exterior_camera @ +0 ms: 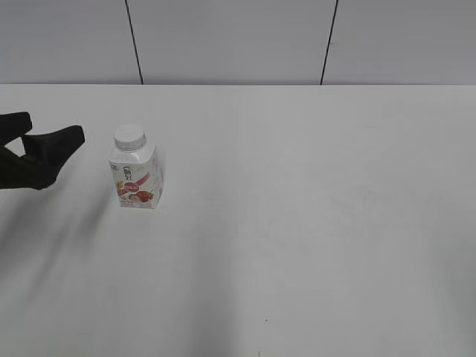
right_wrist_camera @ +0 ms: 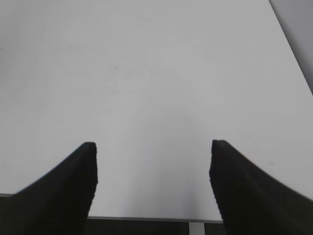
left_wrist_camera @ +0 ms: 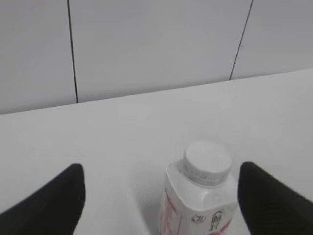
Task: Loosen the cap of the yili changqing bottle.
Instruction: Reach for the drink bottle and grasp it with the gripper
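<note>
The yili changqing bottle (exterior_camera: pixel 136 175) stands upright on the white table (exterior_camera: pixel 297 208) at the left, white with a pink-red label. Its white ribbed cap (exterior_camera: pixel 129 137) sits on the neck. My left gripper (exterior_camera: pixel 50 132) is open, just left of the bottle at cap height, not touching it. In the left wrist view the bottle (left_wrist_camera: pixel 203 205) and cap (left_wrist_camera: pixel 207 162) lie between the spread fingers (left_wrist_camera: pixel 161 188), nearer the right finger. My right gripper (right_wrist_camera: pixel 152 152) is open and empty over bare table; it does not show in the exterior view.
A pale panelled wall (exterior_camera: pixel 238 41) with dark seams runs behind the table. The table's near edge (right_wrist_camera: pixel 146 217) shows at the bottom of the right wrist view.
</note>
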Available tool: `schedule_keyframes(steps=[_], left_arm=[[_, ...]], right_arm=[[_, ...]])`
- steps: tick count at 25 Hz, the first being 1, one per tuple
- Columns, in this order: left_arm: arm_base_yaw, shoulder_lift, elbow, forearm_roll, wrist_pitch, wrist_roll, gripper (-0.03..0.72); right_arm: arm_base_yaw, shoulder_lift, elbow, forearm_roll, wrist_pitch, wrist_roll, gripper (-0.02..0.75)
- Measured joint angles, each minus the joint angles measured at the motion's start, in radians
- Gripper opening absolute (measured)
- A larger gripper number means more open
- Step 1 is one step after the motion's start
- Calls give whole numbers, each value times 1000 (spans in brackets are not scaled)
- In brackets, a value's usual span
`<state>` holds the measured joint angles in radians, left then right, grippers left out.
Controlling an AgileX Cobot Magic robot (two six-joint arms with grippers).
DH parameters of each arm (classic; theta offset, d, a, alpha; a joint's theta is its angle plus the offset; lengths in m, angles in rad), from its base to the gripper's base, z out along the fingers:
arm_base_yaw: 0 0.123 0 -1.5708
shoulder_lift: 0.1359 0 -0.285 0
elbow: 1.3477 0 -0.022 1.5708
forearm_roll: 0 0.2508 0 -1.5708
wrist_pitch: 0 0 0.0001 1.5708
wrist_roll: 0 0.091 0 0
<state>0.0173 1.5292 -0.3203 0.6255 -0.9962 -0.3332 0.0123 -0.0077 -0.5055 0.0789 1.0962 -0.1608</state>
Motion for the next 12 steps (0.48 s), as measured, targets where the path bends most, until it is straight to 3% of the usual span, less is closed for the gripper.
schedule_keyframes(steps=[7,12], left_arm=[[128,67,-97,339,14,-110,585],[192,113,-196,663,41,-230,585]], right_arm=[[0,0,0,0,0,0,565],[0,0,0,0,0,0,565]])
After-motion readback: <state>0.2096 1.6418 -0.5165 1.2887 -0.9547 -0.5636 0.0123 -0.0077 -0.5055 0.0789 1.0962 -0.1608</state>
